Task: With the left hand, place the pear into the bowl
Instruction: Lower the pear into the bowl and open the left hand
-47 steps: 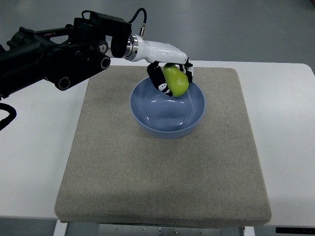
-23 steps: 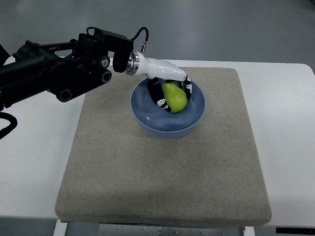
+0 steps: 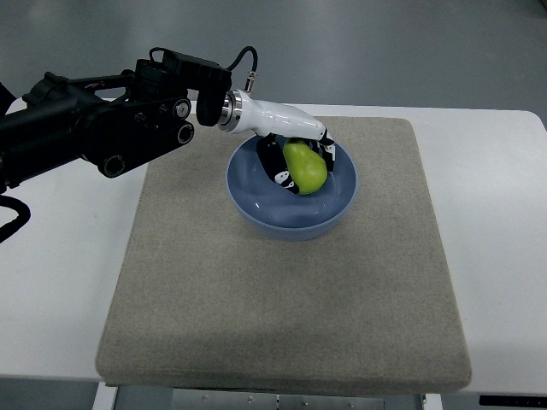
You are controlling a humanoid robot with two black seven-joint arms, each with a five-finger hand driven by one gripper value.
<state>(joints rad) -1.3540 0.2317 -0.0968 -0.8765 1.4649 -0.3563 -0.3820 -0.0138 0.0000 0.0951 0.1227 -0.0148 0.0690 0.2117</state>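
White table [image 3: 500, 222] with grey mat [image 3: 282, 290] on top; blue bowl [image 3: 256, 201] near far edge of mat. Left hand [image 3: 295, 162] reaching in from left edge, down inside bowl, fingers [image 3: 275, 164] clamped round green pear [image 3: 304, 166]. Compared with a second ago: hand and pear dropped from above far rim to within bowl walls; almost no change over last half second, so descent judged finished or nearly so. Pear inside bowl, gripped, tilted; contact with bowl floor not clear from this angle. Bowl otherwise empty, nothing else on mat. Right arm not seen. Carry stage judged done; only release and withdrawal left. Risk noted: pear possibly rolling against bowl wall once let go, harmless given deep sides.
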